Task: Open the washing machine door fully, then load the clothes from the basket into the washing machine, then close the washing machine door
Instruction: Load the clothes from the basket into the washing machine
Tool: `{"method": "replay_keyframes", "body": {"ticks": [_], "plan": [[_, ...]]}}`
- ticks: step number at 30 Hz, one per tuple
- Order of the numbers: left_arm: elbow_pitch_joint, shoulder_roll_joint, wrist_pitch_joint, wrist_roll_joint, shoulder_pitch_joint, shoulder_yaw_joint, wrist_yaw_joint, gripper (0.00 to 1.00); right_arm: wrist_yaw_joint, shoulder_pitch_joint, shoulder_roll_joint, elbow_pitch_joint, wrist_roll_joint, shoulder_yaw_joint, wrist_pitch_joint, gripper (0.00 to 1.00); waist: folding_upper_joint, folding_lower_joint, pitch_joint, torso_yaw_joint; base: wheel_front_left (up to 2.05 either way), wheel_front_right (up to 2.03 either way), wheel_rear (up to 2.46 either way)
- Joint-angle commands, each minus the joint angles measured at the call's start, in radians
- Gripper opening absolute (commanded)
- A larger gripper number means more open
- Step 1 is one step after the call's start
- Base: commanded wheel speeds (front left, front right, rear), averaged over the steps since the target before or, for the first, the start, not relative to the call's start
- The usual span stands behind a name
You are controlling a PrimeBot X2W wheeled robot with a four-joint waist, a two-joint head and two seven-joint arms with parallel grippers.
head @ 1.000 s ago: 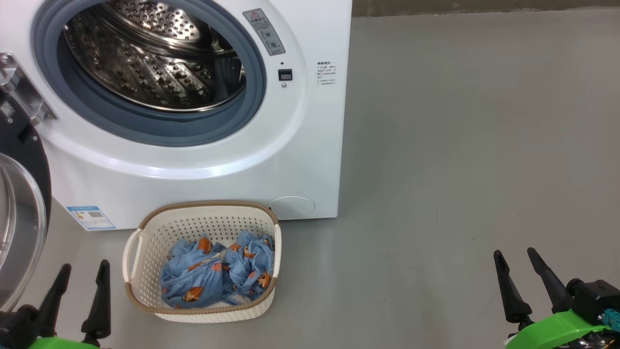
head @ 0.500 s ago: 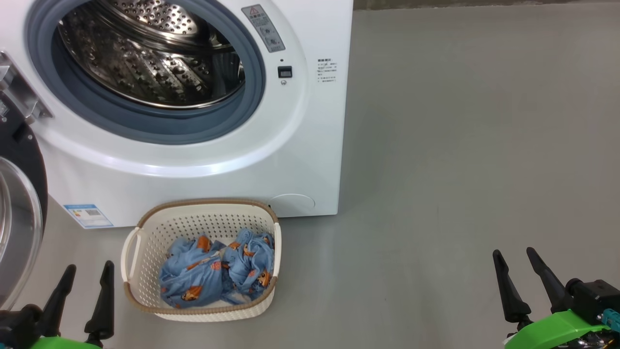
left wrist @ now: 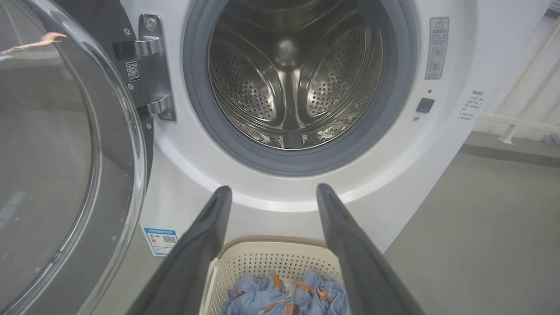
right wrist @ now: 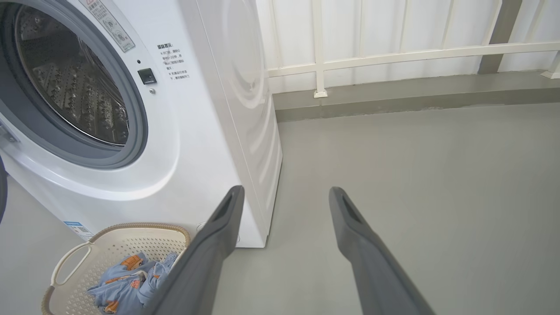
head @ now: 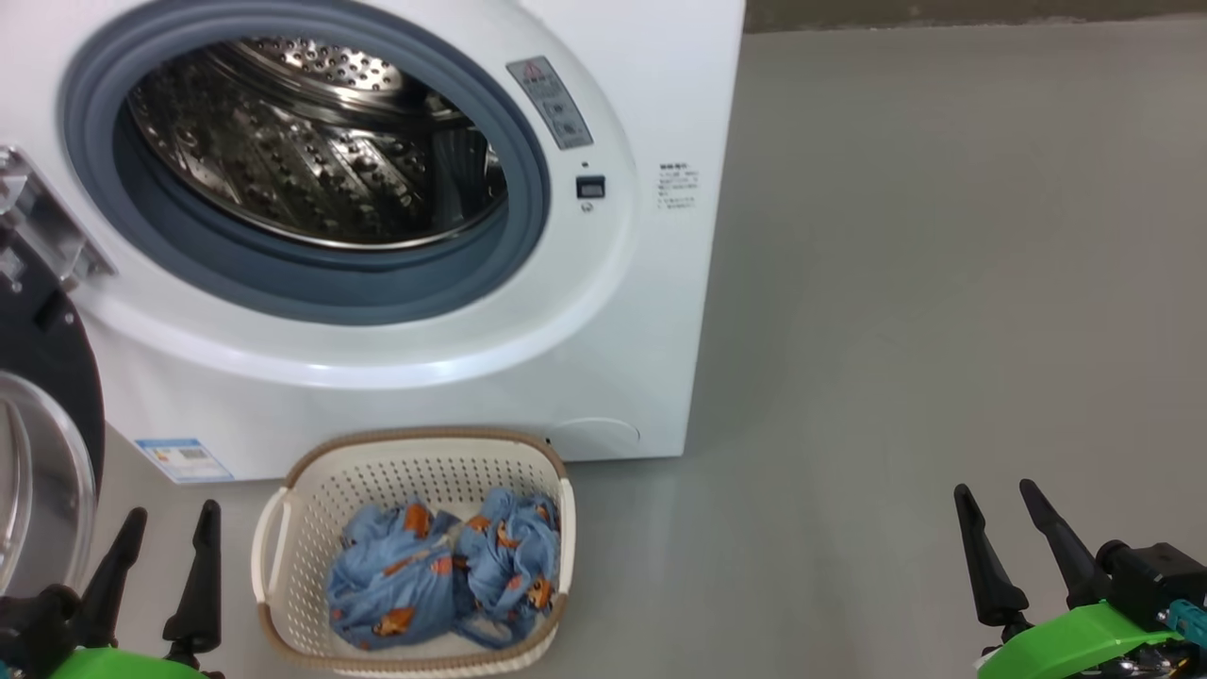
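The white washing machine (head: 622, 311) stands ahead with its steel drum (head: 311, 151) bare inside the grey seal. Its door (head: 38, 453) hangs swung out at the far left, black rim and glass bowl showing; in the left wrist view the door (left wrist: 57, 153) fills the left side. On the floor before the machine sits the cream basket (head: 283, 538) holding the light blue clothes (head: 443, 575). My left gripper (head: 170, 523) is open just left of the basket, nothing between its fingers. Far right, my right gripper (head: 995, 500) is open over bare floor.
Grey floor (head: 943, 283) stretches to the right of the machine. A white railing (right wrist: 393, 57) and a low kerb run along the back in the right wrist view. A blue label sticker (head: 184, 459) marks the machine's lower left front.
The whole head view has shifted, so the machine and basket sit lower and further right in it. Both grippers keep their places and stay open.
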Motion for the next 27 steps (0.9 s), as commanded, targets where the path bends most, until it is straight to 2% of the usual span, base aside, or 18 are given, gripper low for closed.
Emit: {"method": "replay_keyframes", "body": {"ticks": [1, 8, 18, 27], "plan": [[-0.015, 0.038, -0.006, -0.003, -0.051, 0.036, 0.002, 1.00, 0.002, -0.021, -0.010, -0.026, 0.002, 0.024, -0.012, 1.00, 0.0000, 0.0000, -0.001, 0.000, 0.90, -1.23, 0.34], [-0.014, 0.023, -0.006, 0.010, -0.044, 0.039, 0.002, 1.00, 0.002, -0.017, -0.007, -0.027, 0.002, 0.030, -0.012, 1.00, 0.0000, 0.0000, -0.003, 0.000, 0.59, -0.63, 0.04], [0.005, -0.018, -0.006, 0.004, -0.034, 0.037, 0.002, 1.00, 0.002, -0.026, -0.004, -0.034, -0.001, 0.033, -0.012, 1.00, 0.0000, 0.0000, 0.018, -0.002, 0.01, -0.01, 0.00], [0.065, -0.040, -0.006, -0.002, -0.050, -0.006, 0.002, 1.00, 0.002, -0.055, 0.017, -0.044, -0.013, 0.042, -0.012, 1.00, 0.0000, 0.0000, 0.069, -0.011, 0.00, 0.00, 0.00]]}}
